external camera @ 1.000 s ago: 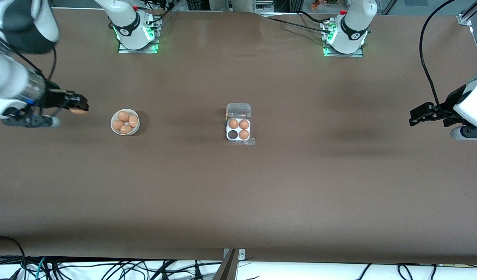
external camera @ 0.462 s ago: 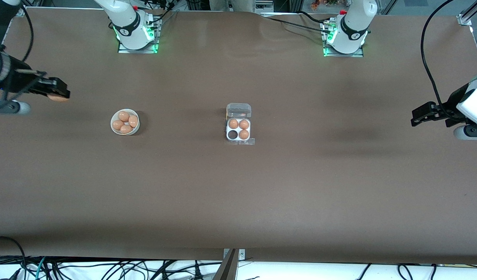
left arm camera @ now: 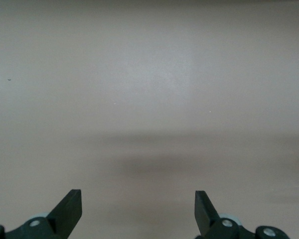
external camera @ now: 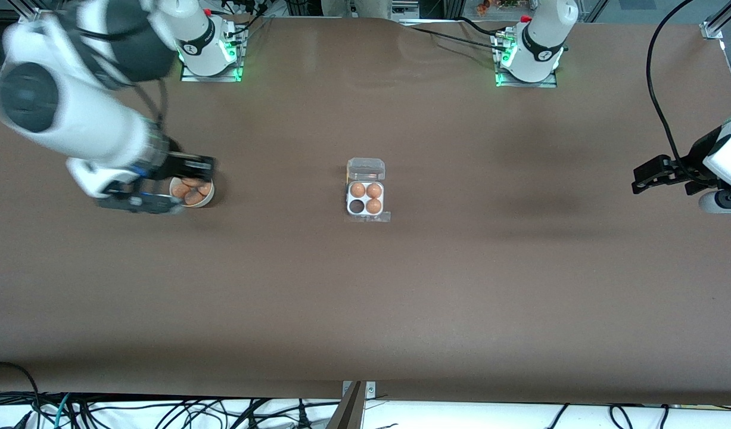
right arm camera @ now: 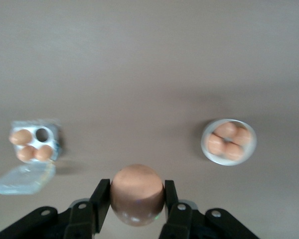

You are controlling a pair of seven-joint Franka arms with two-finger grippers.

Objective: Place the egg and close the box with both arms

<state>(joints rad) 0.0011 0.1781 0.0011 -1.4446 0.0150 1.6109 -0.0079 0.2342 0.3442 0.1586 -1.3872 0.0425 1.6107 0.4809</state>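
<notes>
While the box [external camera: 366, 196] sits mid-table with its lid [external camera: 366, 169] open and tipped back on the side farther from the front camera, three of its four cells hold eggs [external camera: 373, 190]; one cell [external camera: 357, 206], on the nearer row toward the right arm's end, is empty. Front tab lies flat on the table, nearer the camera. Right wrist view shows the same box [right arm camera: 34, 145] with three eggs and one open cell, lid [right arm camera: 24, 178] lying beside it.

Right gripper [external camera: 199, 168] is up in the air over the bowl [external camera: 208, 199], clamped on an egg [right arm camera: 137, 193]; in the right wrist view the egg sits pinched between both fingers [right arm camera: 100, 199]. In the front view the held egg is hidden under the gripper. Bowl [right arm camera: 228, 142] is white and round, holds four eggs, and stands toward the right arm's end of the table, well apart from the box.

Left gripper [external camera: 651, 177] waits over bare table at the left arm's end, well apart from the box. Its fingers [left arm camera: 70, 208] are spread wide with nothing between them; only brown table [left arm camera: 149, 99] shows under it.
</notes>
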